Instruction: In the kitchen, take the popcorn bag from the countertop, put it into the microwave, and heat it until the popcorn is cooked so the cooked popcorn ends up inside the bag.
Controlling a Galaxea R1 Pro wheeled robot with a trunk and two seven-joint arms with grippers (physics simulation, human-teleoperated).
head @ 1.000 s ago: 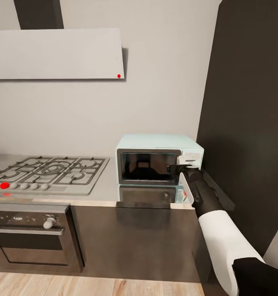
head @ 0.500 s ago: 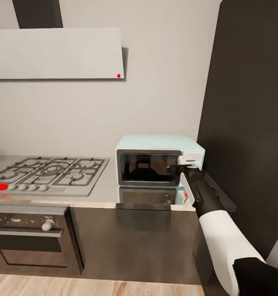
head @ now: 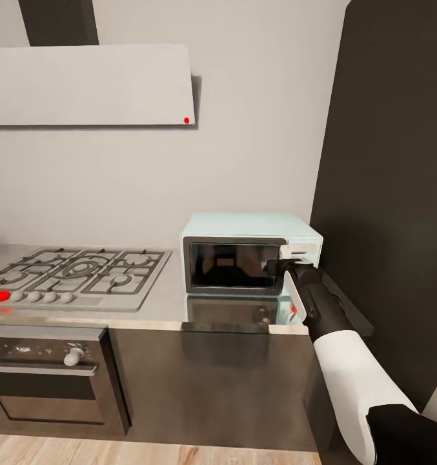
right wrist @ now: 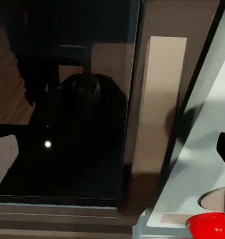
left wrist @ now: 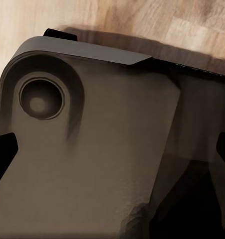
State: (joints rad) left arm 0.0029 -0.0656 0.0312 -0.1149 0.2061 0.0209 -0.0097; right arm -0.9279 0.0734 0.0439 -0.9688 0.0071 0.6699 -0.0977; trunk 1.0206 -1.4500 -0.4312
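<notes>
The right gripper (head: 277,265) is up against the handle edge of the microwave (head: 250,252) on the countertop (head: 173,294), its spread hard to judge, and with the door shut and no popcorn bag visible, the stage can't be told.

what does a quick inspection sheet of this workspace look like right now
surface: countertop, glossy grey steel, bearing the hob and the microwave
job's things: microwave, pale blue, dark glass door looks closed; popcorn bag nothing seen
clutter: nothing seen
grippers: right gripper at the door's right edge beside the cream panel, jaws' state unclear; left gripper's fingertips apart, above a dark grey robot part and wood floor
cables: nothing seen
surroundings: gas hob, oven below, white hood, tall dark cabinet, grey wall
</notes>
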